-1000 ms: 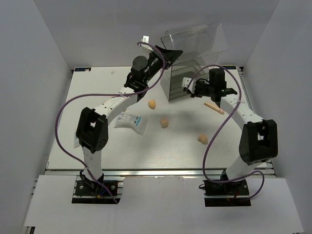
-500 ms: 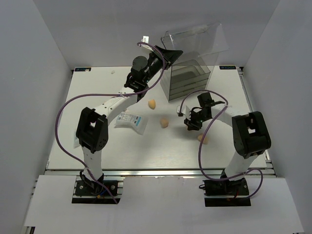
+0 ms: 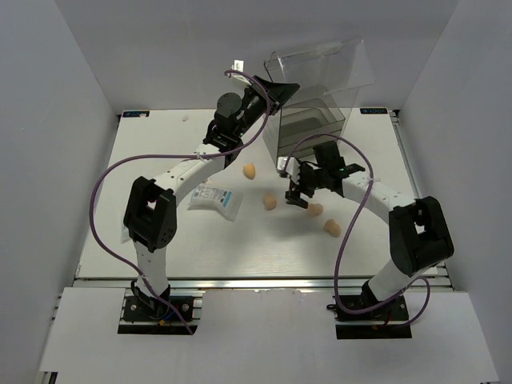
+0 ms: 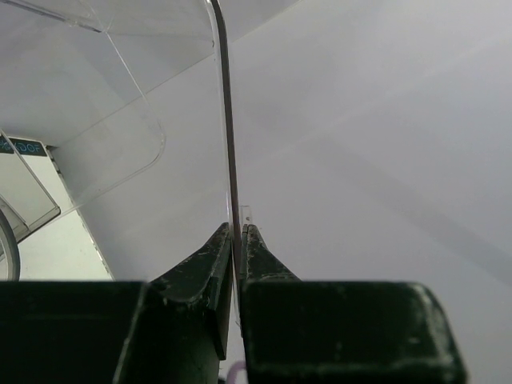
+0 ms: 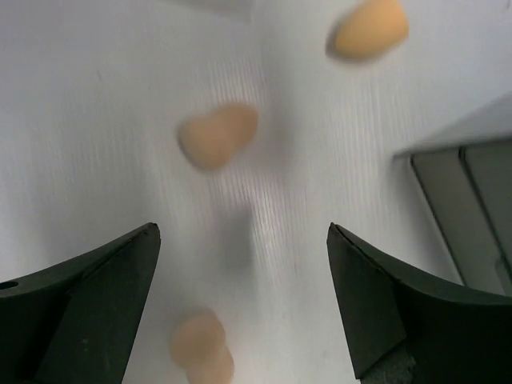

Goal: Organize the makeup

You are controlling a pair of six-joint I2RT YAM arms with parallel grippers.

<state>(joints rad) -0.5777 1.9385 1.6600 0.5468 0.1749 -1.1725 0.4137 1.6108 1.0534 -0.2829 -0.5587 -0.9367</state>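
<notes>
Of the makeup, four peach sponges lie on the white table: one far left [image 3: 250, 170], one in the middle [image 3: 270, 201], one just beneath my right gripper [image 3: 316, 210] and one nearer the front [image 3: 332, 228]. A clear packet [image 3: 214, 198] rests to their left. My right gripper [image 3: 300, 196] hovers wide open over the table with nothing between its fingers. In the right wrist view it [image 5: 242, 232] frames bare table, with a blurred sponge [image 5: 200, 348] low in the gap and another sponge [image 5: 216, 136] ahead. My left gripper [image 3: 282, 86] is shut on the raised clear lid [image 4: 228, 120] of the drawer box.
The clear plastic drawer box [image 3: 312, 128] stands at the back centre with its lid tilted up; its corner [image 5: 464, 160] shows at the right of the right wrist view. White walls enclose the table on three sides.
My right arm swung from the box front down to the table's middle and its jaws opened wide. A fourth sponge now shows beneath it. The left arm stayed still.
</notes>
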